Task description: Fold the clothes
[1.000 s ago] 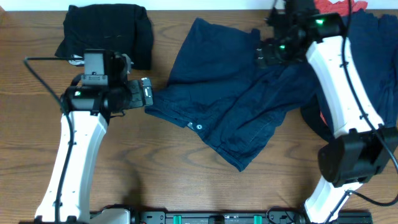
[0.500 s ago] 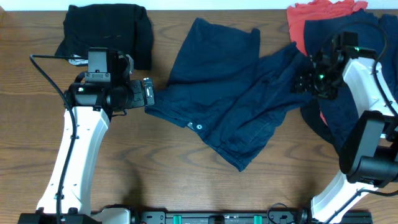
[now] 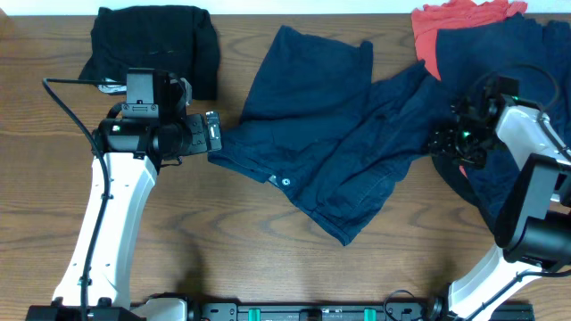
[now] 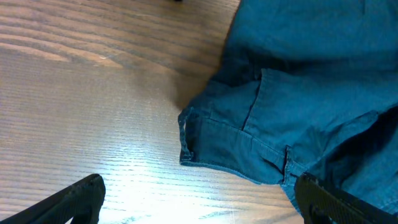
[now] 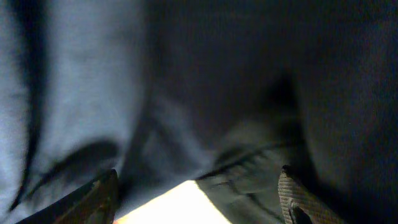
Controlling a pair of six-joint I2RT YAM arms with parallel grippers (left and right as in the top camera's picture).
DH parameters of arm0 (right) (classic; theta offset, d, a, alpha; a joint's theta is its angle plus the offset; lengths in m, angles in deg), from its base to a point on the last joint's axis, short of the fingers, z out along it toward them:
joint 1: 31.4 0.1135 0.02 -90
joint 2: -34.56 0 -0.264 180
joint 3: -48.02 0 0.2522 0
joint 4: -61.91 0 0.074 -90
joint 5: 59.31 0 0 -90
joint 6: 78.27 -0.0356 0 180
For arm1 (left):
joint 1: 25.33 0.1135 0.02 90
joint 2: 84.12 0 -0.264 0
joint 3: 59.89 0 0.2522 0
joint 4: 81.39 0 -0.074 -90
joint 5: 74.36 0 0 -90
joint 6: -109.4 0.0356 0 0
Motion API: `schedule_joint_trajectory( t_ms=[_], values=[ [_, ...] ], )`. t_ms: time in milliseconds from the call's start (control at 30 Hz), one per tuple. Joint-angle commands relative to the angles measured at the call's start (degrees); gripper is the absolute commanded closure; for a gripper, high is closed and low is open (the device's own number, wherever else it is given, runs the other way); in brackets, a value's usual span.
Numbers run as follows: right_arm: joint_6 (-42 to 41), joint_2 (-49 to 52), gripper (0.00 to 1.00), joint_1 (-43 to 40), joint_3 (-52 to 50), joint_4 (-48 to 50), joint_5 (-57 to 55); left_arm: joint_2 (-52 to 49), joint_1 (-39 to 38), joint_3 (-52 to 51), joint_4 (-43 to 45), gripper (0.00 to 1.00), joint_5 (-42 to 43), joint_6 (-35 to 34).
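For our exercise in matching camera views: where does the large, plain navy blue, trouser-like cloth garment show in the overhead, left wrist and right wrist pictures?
Overhead: the large navy blue trouser-like garment lies spread across the middle of the wooden table.
Left wrist: it fills the upper right.
Right wrist: blurred dark blue cloth fills the frame; which garment it is cannot be told.
Shared landmark: its waistband corner, at its left edge overhead, mid-frame in the left wrist view.

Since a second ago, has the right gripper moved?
Yes. The right gripper swung right and toward the robot's base, ending on the near side of the coral red garment.
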Motion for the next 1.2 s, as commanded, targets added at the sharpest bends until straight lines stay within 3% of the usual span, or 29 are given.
schedule_joint_trajectory(
  t_ms=[0, 333, 467, 600, 800, 900, 933, 1033, 1167],
  values=[
    [-2.2, -1.0, 0.17, -3.0, -1.0, 1.8, -3.4, -0.3, 0.0, 0.2, 0.1, 0.01, 0.3, 0.2],
    [-2.8, -1.0, 0.12, -10.7, -0.9, 7.2, -4.1, -1.0, 0.0, 0.1, 0.7, 0.02, 0.3, 0.2],
    [0.9, -1.2, 0.1, -11.8, 0.3, 6.9, 6.9, -2.3, -0.1, 0.1, 0.7, 0.02, 0.4, 0.2],
    [3.4, -3.7, 0.06, -9.5, 2.7, 5.6, 14.5, -4.1, -0.7, 0.1, 1.1, 0.02, 0.4, 1.6],
    [3.4, -11.6, 0.04, -2.1, 6.3, 5.7, 14.4, -8.9, -3.0, 0.1, 2.2, 0.01, 0.4, 6.9],
    [3.3, -14.7, 0.04, 1.6, 7.4, 6.5, 13.1, -12.7, -3.5, 0.1, 2.9, 0.05, 0.3, 8.4],
    [3.1, -15.4, 0.05, 2.7, 7.5, 6.9, 12.4, -13.9, -3.5, 0.1, 3.1, 0.11, 0.3, 8.4],
    [2.7, -17.0, 0.05, 5.6, 7.5, 7.6, 10.7, -18.0, -3.3, 0.1, 3.3, 0.52, 0.2, 9.0],
    [2.7, -17.3, 0.07, 8.1, 7.5, 7.3, 9.5, -21.6, -3.0, 0.2, 2.5, 0.91, -5.6, 8.3]
  ],
)
